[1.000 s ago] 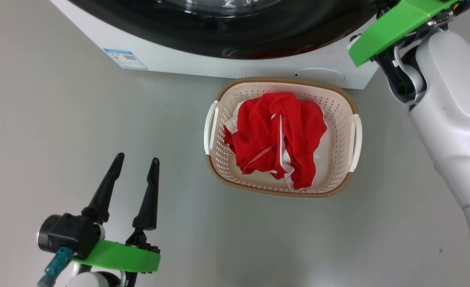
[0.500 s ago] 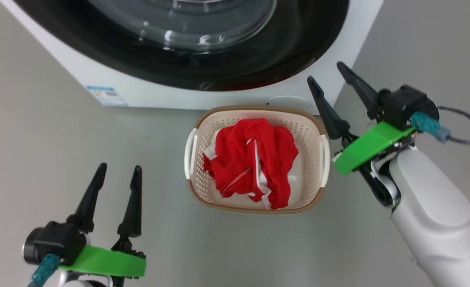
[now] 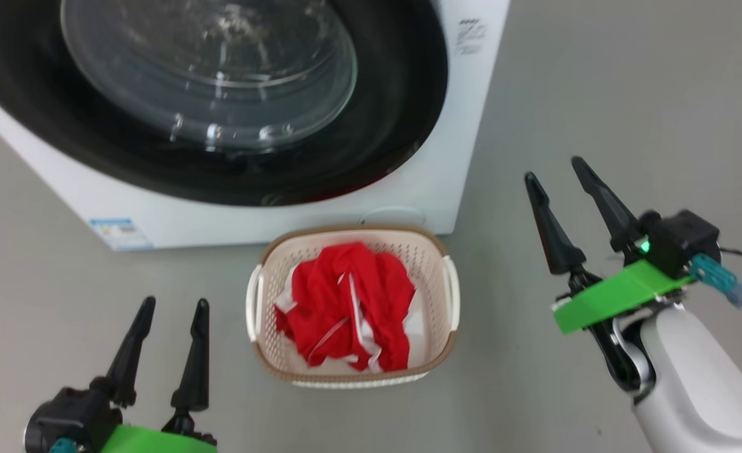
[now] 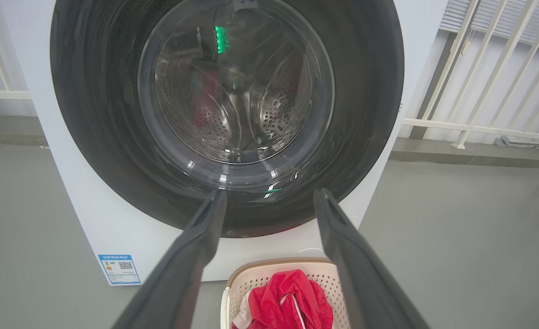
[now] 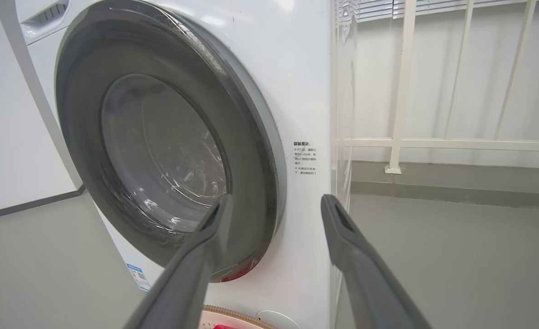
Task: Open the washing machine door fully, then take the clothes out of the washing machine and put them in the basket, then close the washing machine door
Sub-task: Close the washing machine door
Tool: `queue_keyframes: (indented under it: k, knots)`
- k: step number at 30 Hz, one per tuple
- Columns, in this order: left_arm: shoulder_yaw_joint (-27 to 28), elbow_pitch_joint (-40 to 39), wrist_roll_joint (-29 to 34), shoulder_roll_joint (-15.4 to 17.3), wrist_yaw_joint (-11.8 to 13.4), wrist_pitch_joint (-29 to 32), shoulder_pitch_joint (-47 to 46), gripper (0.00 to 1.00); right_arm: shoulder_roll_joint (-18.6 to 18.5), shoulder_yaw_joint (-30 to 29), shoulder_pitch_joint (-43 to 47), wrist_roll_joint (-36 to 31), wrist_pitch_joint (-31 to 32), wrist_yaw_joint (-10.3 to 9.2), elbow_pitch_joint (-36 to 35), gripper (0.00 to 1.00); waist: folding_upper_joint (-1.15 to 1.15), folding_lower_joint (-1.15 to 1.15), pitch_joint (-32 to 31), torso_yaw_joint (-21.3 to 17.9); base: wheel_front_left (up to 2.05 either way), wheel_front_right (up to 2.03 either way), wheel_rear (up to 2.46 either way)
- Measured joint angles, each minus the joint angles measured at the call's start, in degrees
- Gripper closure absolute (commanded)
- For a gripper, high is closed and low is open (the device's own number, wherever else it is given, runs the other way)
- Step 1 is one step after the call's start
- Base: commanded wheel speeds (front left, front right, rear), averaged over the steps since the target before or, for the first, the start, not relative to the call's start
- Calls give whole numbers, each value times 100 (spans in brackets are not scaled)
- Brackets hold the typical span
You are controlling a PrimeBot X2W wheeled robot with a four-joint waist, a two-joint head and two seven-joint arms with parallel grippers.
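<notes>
The white washing machine (image 3: 446,182) stands at the top, its black-rimmed door (image 3: 371,151) lying flat against the front, shut. Its glass window (image 4: 237,82) shows the steel drum behind. On the floor in front of it stands the cream basket (image 3: 437,251), holding the red clothes (image 3: 345,302) with white trim. My left gripper (image 3: 174,306) hovers open and empty at the lower left, left of the basket. To the basket's right my right gripper (image 3: 554,168) is open and empty, off the machine's right front corner. The door (image 5: 251,151) also shows in the right wrist view.
Grey floor (image 3: 597,75) lies open to the right of the machine. A white railing (image 5: 402,91) and wall run behind it on that side. A blue label (image 3: 119,231) sits low on the machine's front.
The head camera has tilted up, so basket and machine sit lower in the picture. My right arm moved across from the door's upper right to beside the basket, and its gripper opened.
</notes>
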Motion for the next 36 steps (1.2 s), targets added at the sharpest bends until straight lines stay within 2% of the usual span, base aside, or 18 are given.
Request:
queue_keyframes:
  k: [13,21,36]
  knots:
    - [156,-26,20,-7,0,0,611,0,-107,-400,1371,-3,0,0,-498,0,0,0,-873,-359,0,0,0]
    - [256,-369,46,-8,0,0,864,0,-26,-653,2037,11,0,0,-828,0,0,0,-1121,-471,0,0,0]
    - [227,-409,113,-8,0,1,1062,0,34,-668,2319,-69,0,0,-869,0,0,0,-1238,-440,0,0,0]
